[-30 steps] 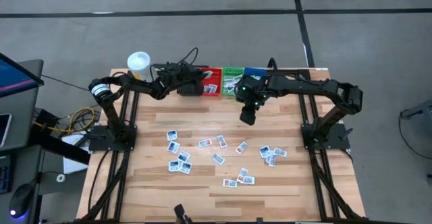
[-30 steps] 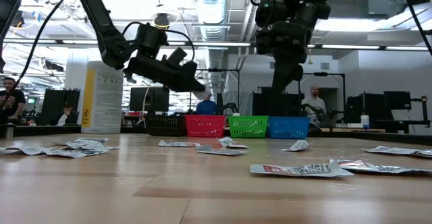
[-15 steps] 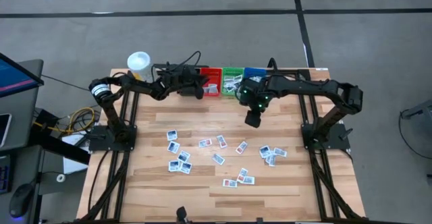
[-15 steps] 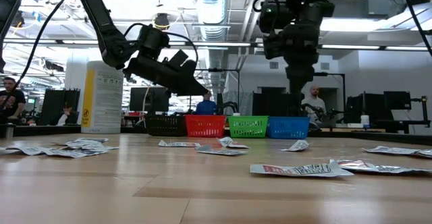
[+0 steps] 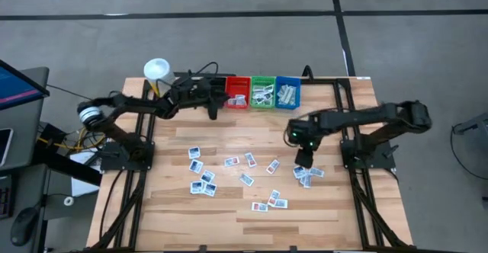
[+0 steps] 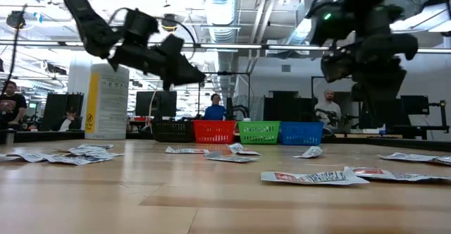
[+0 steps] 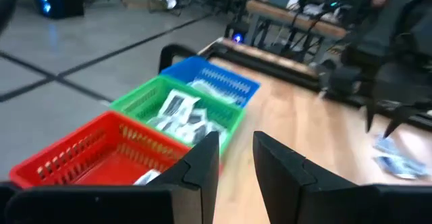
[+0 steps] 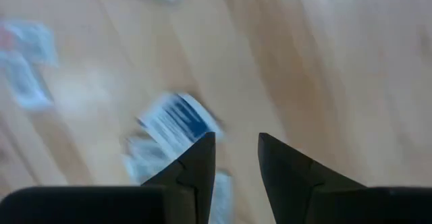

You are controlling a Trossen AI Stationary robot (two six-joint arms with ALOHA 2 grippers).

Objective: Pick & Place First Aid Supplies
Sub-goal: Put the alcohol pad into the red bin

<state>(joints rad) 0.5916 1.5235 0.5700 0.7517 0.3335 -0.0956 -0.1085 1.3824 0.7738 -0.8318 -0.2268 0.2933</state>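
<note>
1. Your first aid supplies [image 5: 245, 178] are scattered across the middle and lower part of the high view, with a small clump of packets [image 5: 307, 174] at centre-right. Some are already in the red bin [image 5: 237, 94], green bin [image 5: 263, 93] and blue bin [image 5: 287, 92] along the top edge.
2. Your right gripper [image 5: 302, 158] hangs right over that clump, fingers spread with nothing between them. In its wrist view a blue-printed packet [image 8: 177, 119] sits just ahead of the tips.
3. I'd aim for one packet only. They overlap there, so drop straight down and pinch an edge.
4. Your left gripper [image 5: 214, 110] sits beside the red bin, upper centre, fingers parted and empty.
</note>
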